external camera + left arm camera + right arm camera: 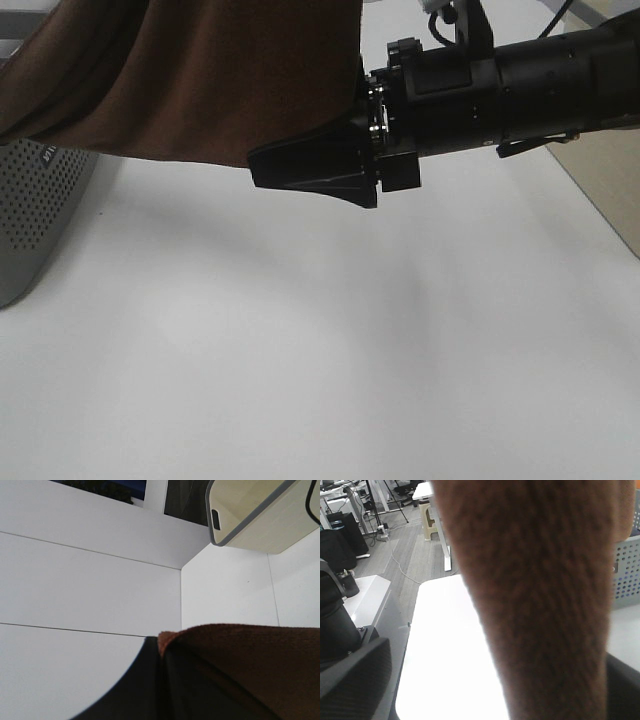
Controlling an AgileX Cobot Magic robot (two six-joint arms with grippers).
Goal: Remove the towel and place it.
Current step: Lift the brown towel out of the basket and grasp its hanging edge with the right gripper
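Exterior high: large dark reddish-brown terry towel (190, 80) hangs stretched across the upper left of the frame, clear of the white tabletop (330, 340). Its right end meets the black right gripper (262, 168), which reaches in from the right edge. Grip not resolvable here. Grey perforated basket (30, 210) at the left edge, under the towel's lower hem.

Left wrist: towel fills the lower right, lying against the black left gripper (155, 680). Jaws hidden; cannot tell whether it clamps. Pale wood-coloured box with a grey rim (260, 515) at upper right.

Right wrist: towel fills the centre, top to bottom. Dark finger (355, 680) at lower left stands apart from the cloth; another at lower right touches it. Clamping: cannot tell. Basket at right edge.
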